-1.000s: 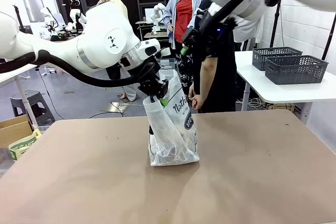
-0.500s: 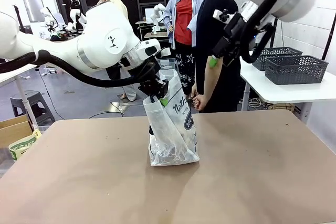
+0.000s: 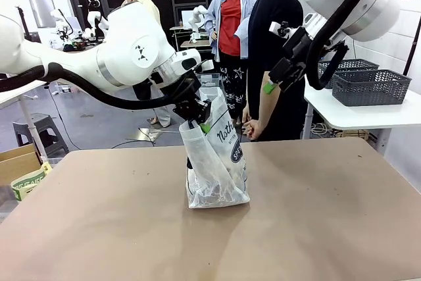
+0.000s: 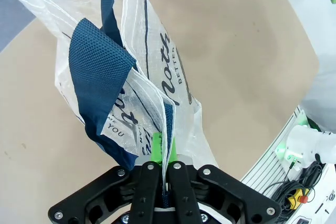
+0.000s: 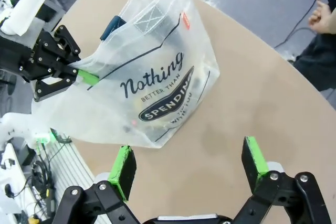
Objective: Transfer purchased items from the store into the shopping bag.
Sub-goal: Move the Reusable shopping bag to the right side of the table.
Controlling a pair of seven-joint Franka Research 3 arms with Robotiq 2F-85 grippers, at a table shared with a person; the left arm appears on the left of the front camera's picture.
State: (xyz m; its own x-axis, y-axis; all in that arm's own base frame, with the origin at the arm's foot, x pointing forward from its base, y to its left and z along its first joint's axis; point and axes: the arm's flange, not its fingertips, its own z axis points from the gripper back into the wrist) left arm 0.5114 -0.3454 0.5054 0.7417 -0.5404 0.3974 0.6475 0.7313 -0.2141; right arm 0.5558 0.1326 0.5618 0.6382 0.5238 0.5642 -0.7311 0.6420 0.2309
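From where I'm driving this, it's clearly a robotics lab done up as a mock shop. Plain brown tabletop (image 3: pixel 316 215) up front, bare concrete floor (image 3: pixel 99 123) behind it, more white robot arms on benches (image 3: pixel 66 31) around 10 o'clock, and grey lattice baskets (image 3: pixel 368 83) on a white side table (image 3: pixel 355 113) at 2 o'clock.

My feeds are evenly and brightly lit from overhead, the translucent white plastic shopping bag (image 3: pixel 216 162) throwing only a soft, short shadow on the matte brown table (image 3: pixel 316 228), no harsh glare, while both wrist views bend straight lines at their edges and blur nearby parts slightly.
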